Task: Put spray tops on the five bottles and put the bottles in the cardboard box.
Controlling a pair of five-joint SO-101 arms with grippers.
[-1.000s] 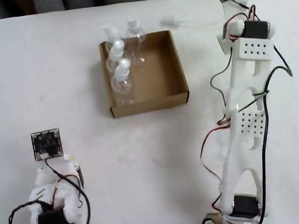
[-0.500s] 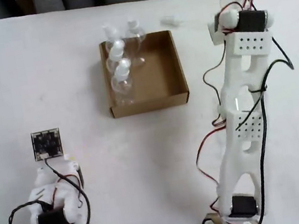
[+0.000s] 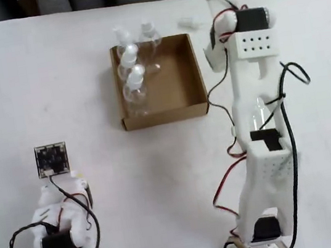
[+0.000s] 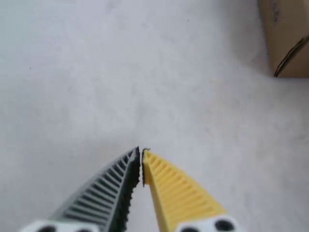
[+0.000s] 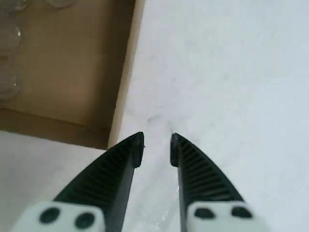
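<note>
The white table lies bare across the left and middle of the high view. There is wide room between the cardboard box at upper centre and the left arm, folded in the lower left corner. The right arm stretches up the right side of the frame, running just beside the box's right wall. The right half of the box floor is bare, and clear bottles crowd its left half. A loose spray top lies on the table near the top of the frame, between the box's far right corner and the arm's end.

The left pincer is closed, its grey and yellow tips touching with nothing between them. It hangs above bare table, well apart from a box corner. The right pincer stands a narrow gap apart, empty, over the table just beside a box wall.

The box is plain brown card, squarish and low-walled. The bottles are see-through plastic with white tops. Both pincers have ribbed inner faces.
</note>
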